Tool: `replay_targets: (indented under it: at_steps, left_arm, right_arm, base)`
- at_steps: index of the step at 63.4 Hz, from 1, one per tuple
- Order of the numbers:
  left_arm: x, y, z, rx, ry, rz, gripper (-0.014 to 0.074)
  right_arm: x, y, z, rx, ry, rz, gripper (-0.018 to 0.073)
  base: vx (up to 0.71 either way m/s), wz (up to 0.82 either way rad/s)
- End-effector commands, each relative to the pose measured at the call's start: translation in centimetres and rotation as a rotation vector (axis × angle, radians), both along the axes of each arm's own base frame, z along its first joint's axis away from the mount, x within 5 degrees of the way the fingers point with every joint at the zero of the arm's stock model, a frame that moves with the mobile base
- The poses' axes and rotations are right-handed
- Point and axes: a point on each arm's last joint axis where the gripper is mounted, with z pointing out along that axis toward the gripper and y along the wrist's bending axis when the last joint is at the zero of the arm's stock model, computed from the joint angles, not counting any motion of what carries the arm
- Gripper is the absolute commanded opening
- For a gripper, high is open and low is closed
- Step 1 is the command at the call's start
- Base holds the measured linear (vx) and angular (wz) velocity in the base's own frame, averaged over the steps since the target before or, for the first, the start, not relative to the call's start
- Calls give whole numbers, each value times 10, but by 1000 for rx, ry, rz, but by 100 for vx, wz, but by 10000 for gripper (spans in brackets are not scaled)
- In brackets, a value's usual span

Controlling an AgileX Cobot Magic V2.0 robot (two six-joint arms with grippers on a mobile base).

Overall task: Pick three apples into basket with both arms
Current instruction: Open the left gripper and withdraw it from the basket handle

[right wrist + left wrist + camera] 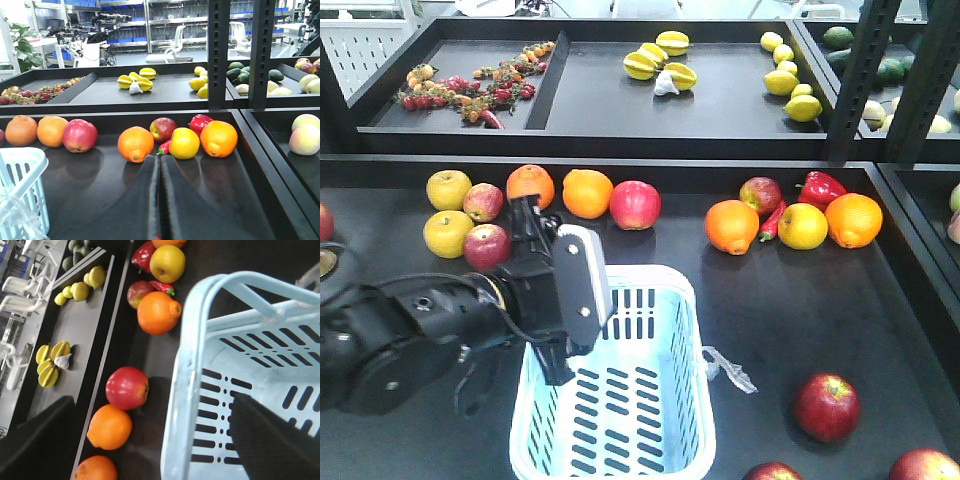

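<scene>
Three apples [827,406], dark red, lie on the desk [770,320] toward its front right corner, none of them in the basket [640,400]. I note that the nearest one sits apart from the basket's right wall. The second [772,472] and third [925,465] lie at the front edge, partly cut off in the front view.

The basket stands at the front middle of the desk, with a clear plastic scrap [730,368] hanging off its right rim.

The left arm [410,330] reaches in from the front left corner, its grey plate [582,285] over the basket's far left corner. The left gripper [150,400] is spread wide and holds nothing. In its wrist view one finger [270,440] shows over the basket's inside, the other outside its wall.

The right gripper [160,170] is pressed together with nothing between the fingers, and it points toward the back edge of the desk.

Along that back edge I record an orange [135,144], a yellow apple [184,143], a red pepper [200,121] and a pinkish-red apple [634,204].
</scene>
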Motion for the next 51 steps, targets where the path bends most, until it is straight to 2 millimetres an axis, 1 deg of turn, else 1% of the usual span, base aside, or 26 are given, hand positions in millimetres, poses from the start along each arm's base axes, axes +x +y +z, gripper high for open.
replay_targets:
  at_steps: [1, 8, 15, 25, 34, 39, 45, 51]
  left_arm:
    - [-7, 5, 33, -113, -39, 36, 601]
    - [-18, 15, 47, -149, 3, 72, 596]
    - [-29, 23, 64, -213, 7, 94, 593]
    - [-47, 35, 75, -258, 121, 127, 593]
    - [-62, 44, 88, -417, 238, 194, 593]
    - [-65, 50, 94, -479, 260, 228, 593]
    - [-66, 63, 99, -538, 287, 300, 593]
    - [-65, 81, 105, -608, 302, 396, 593]
  right_arm:
    - [0, 0, 3, -10, -76, 4, -9]
    - [0, 0, 3, -10, -76, 4, -9]
    - [0, 0, 3, -10, -76, 4, -9]
    - [0, 0, 3, -10, -76, 4, -9]
    - [0, 0, 3, -10, -76, 4, -9]
    - [0, 0, 3, -10, -76, 4, -9]
    - [0, 0, 3, -10, -76, 4, -9]
    - [0, 0, 3, -10, -76, 4, -9]
  base:
    - [0, 0]
    - [0, 0]
    - [0, 0]
    - [0, 0]
    - [0, 0]
    - [0, 0]
    - [0, 0]
    - [0, 0]
